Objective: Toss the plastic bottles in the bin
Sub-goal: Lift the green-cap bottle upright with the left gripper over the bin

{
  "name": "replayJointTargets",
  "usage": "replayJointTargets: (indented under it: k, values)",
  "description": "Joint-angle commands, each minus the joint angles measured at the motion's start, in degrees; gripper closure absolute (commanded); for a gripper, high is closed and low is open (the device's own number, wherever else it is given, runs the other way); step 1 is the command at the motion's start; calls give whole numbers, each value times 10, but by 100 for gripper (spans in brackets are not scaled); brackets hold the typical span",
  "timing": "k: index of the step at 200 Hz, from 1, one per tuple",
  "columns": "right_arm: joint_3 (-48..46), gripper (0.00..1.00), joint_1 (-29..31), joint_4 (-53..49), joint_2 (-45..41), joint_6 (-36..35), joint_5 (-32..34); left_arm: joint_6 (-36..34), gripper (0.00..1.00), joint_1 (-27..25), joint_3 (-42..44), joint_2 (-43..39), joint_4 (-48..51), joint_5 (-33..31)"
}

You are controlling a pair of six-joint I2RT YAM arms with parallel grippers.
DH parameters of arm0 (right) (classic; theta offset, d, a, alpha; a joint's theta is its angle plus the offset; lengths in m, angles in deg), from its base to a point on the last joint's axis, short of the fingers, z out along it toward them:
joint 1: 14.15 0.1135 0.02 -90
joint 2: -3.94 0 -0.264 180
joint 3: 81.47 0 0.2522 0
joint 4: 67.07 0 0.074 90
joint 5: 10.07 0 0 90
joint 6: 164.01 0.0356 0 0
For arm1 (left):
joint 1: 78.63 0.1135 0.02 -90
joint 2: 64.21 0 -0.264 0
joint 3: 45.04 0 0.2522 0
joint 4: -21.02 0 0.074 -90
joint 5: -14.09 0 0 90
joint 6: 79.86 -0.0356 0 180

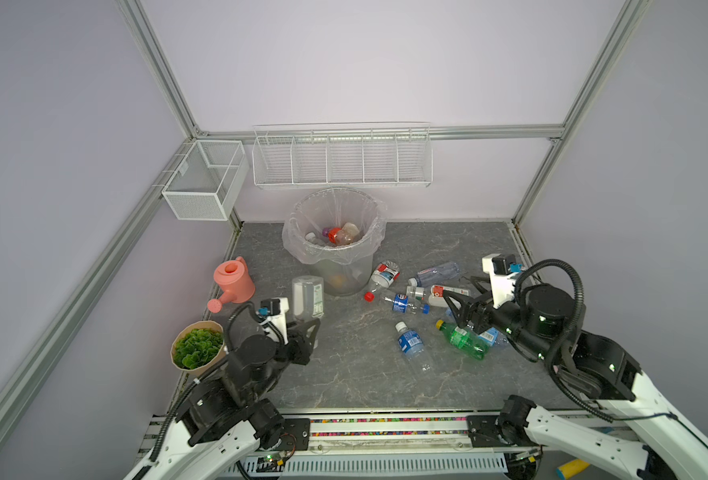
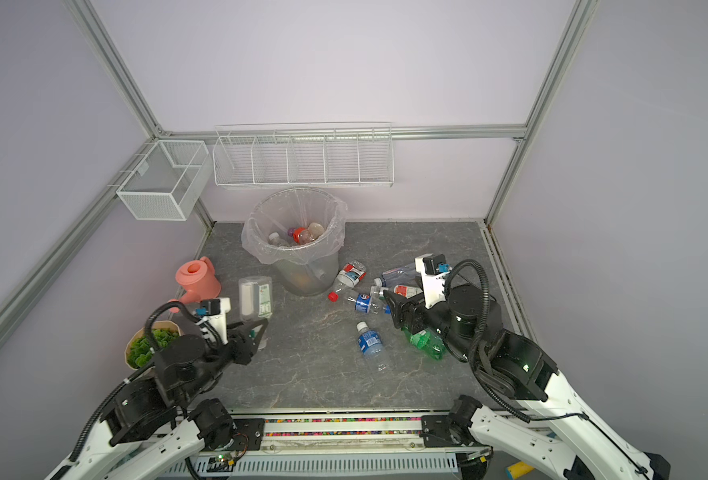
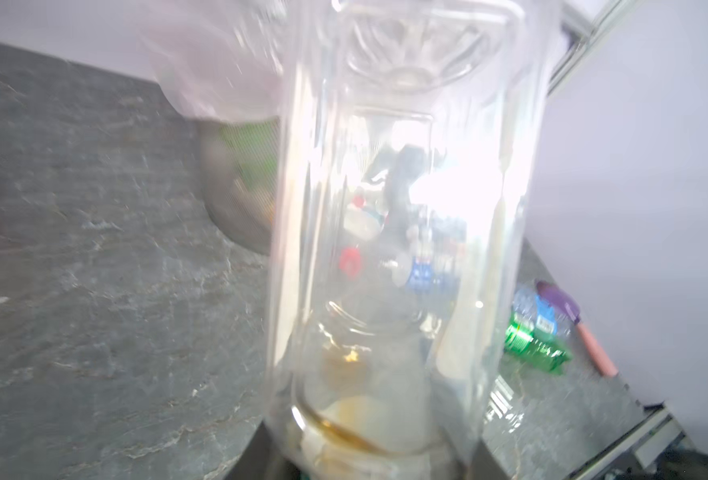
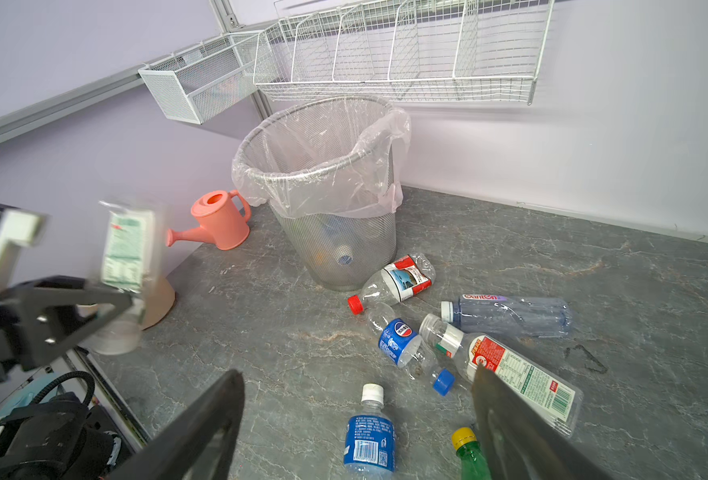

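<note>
My left gripper (image 1: pixel 302 329) (image 3: pixel 371 457) is shut on the neck end of a clear square bottle (image 1: pixel 307 297) (image 3: pixel 406 208) with a white and green label, held base-up in front of and left of the bin (image 1: pixel 339 276) (image 4: pixel 356 249). The bin holds a few bottles (image 1: pixel 337 235). My right gripper (image 1: pixel 456 307) (image 4: pixel 356 376) stands open and empty above several bottles lying on the table: a blue-labelled one (image 4: pixel 368 436), a green one (image 4: pixel 470 455), a red-and-white-labelled one (image 4: pixel 518 378), a blue-capped one (image 4: pixel 400 343), a red-capped one (image 4: pixel 398 280) and a bluish clear one (image 4: pixel 510 313).
A pink watering can (image 1: pixel 233 282) stands left of the bin, and a beige pot with a green plant (image 1: pixel 197 345) sits beside my left arm. White wire baskets (image 1: pixel 341 160) (image 1: pixel 204 180) hang on the back and left walls above the bin.
</note>
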Motion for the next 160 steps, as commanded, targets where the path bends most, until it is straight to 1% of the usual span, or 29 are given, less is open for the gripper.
replayJointTargets:
  k: [1, 22, 40, 53, 63, 77, 111, 128, 132, 137, 142, 149, 153, 160]
  values:
    - [-4, 12, -4, 14, -1, 7, 0, -37, 74, -2, -96, 20, 26, -63]
    - [5, 12, -5, 15, 5, 10, -8, -105, 74, -3, -201, 105, 15, -81]
    - [13, 12, -4, 12, 6, 11, -12, -166, 73, -2, -286, 204, 11, -122]
    - [18, 12, -4, 4, 5, 13, -13, -190, 73, -1, -342, 279, 4, -139]
    - [21, 12, -3, -3, 2, 14, -14, -197, 73, 5, -377, 321, -9, -142]
    - [22, 11, -3, -11, -7, 18, -15, -204, 73, 33, -409, 373, -32, -110]
    - [16, 12, -4, -33, -26, 19, -11, -176, 73, 164, -462, 483, -62, 21]
    - [18, 11, -4, -43, -31, 19, -10, -186, 72, 192, -502, 549, -49, 36]
    - [18, 12, -4, -44, -33, 19, -10, -190, 70, 197, -516, 568, -41, 43]
    - [18, 12, -4, -44, -35, 20, -10, -196, 64, 202, -538, 596, -20, 54]
    - [17, 11, -4, -45, -37, 21, -9, -200, 53, 207, -569, 624, 10, 60]
    - [17, 12, -3, -45, -40, 21, -9, -205, 37, 208, -614, 666, 57, 53]
    - [17, 12, -3, -45, -42, 21, -9, -207, 31, 208, -641, 687, 85, 51]
    - [16, 11, -3, -45, -44, 22, -8, -205, 26, 208, -691, 716, 134, 45]
